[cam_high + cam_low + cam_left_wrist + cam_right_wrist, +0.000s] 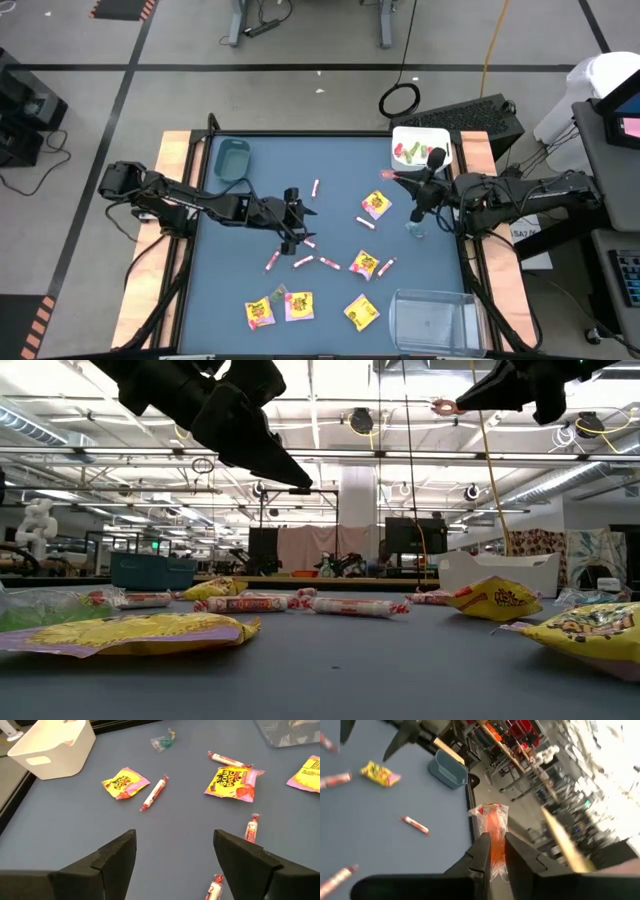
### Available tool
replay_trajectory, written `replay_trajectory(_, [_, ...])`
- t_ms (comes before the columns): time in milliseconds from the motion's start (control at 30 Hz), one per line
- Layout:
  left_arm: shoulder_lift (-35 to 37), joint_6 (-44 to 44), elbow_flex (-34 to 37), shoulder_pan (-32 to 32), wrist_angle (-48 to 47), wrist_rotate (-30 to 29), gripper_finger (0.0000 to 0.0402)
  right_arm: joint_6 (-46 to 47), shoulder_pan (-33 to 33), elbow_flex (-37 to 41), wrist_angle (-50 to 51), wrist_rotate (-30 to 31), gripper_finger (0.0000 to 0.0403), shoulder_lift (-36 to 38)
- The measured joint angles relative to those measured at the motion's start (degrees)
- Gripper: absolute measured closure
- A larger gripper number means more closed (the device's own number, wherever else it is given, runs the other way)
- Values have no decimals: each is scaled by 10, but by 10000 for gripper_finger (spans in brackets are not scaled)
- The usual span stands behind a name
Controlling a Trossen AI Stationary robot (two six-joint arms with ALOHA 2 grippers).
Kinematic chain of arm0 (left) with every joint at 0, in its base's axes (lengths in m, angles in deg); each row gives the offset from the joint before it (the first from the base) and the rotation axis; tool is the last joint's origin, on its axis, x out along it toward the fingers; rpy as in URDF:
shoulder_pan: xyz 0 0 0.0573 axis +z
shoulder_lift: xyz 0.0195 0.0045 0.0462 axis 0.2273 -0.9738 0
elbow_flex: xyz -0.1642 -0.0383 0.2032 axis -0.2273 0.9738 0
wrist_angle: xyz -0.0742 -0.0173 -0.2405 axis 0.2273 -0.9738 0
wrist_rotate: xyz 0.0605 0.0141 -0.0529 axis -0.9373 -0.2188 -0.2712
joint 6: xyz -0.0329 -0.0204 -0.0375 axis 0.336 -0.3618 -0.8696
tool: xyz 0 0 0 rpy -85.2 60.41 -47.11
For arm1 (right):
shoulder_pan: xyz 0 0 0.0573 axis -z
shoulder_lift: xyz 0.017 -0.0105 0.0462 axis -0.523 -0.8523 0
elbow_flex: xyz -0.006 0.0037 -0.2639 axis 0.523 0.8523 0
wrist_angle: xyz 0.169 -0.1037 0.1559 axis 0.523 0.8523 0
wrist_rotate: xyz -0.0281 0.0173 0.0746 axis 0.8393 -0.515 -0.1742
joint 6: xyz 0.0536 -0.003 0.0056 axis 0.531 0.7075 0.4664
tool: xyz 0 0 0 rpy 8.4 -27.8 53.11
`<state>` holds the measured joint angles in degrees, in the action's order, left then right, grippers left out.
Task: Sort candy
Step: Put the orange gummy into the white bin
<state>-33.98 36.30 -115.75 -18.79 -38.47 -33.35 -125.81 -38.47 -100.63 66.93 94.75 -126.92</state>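
Note:
Candy lies scattered over the blue table: yellow packets, pink-white sticks and a clear green piece. My left gripper hangs open above the table's middle, over several sticks, with nothing between its fingers. My right gripper is shut on a red clear-wrapped piece, raised above the table beside the white bin's near left corner. In the low view both grippers, the left and the right, hang well above the table. My right gripper pinches the red clear-wrapped piece between its two fingers, one on each long side. One twisted wrapper end sticks out past the fingertips. The fingers come about level from the table's right side. The piece is lifted clear of the table.
A teal bin stands at the far left. At the far right is a white bin with green pieces in it. A clear bin sits at the near right corner. Wooden strips edge the table's left and right sides.

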Motion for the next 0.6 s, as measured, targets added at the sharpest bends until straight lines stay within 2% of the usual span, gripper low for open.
replay_trajectory(600, [0, -60, 0, -12, -15, 0, 132, 592, 0, 0, 0, -1, 360, 0])
